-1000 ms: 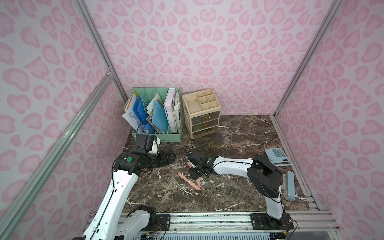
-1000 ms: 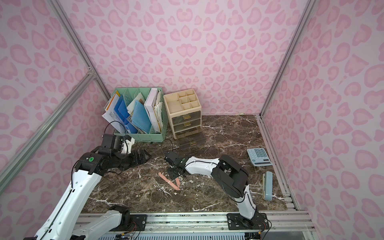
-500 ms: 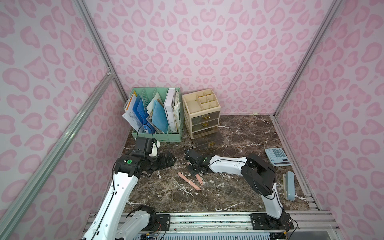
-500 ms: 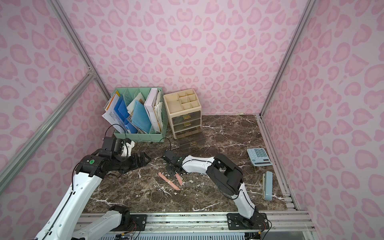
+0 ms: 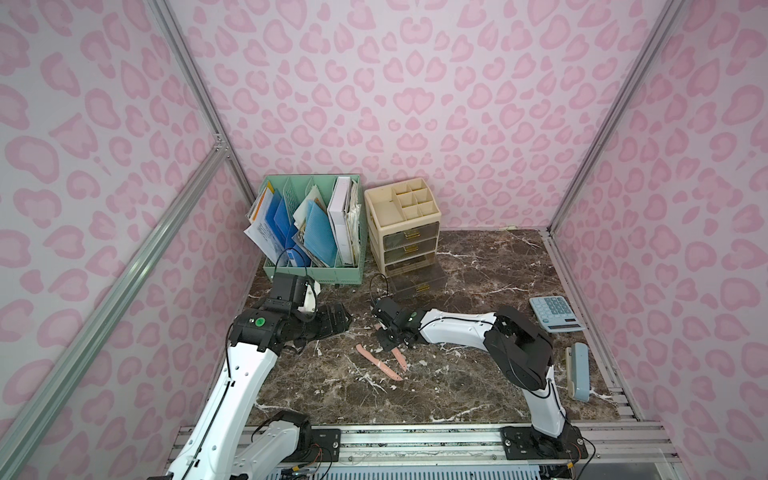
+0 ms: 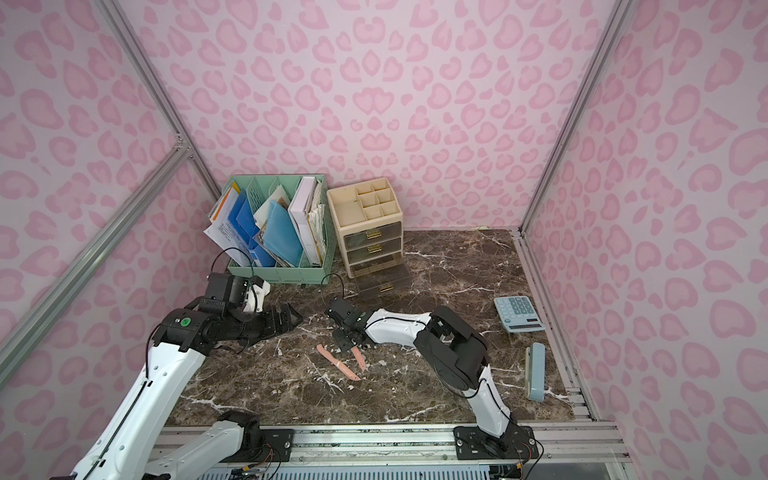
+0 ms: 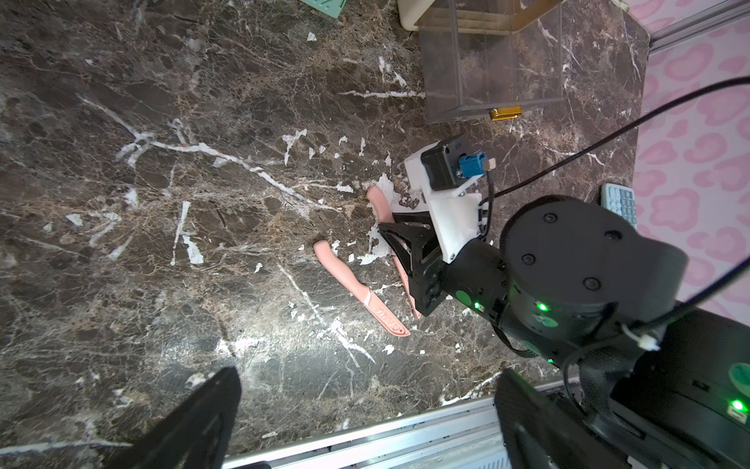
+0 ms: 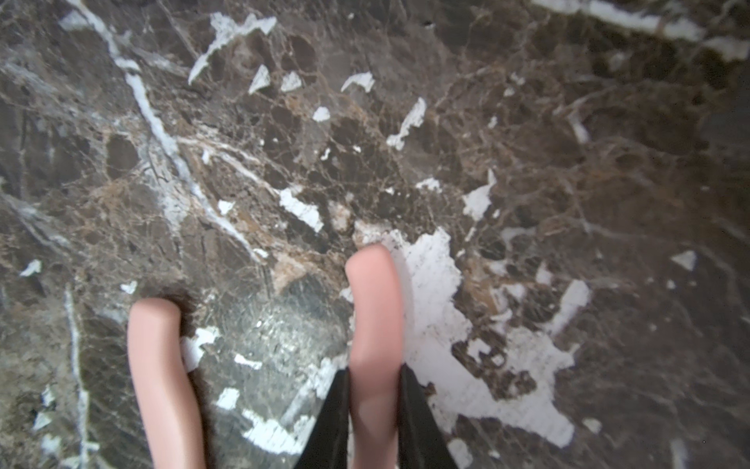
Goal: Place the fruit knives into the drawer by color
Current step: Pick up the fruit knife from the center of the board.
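Pink knife (image 8: 375, 308) inside right gripper (image 8: 374, 385)

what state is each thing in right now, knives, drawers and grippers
held knife, pink, clamped at the handle
loose knife, pink, lying flat, untouched
right gripper, shut on held knife
left gripper, open, holding nothing
bottom drawer, pulled out, looks empty
middle drawer, shut
top drawer, shut
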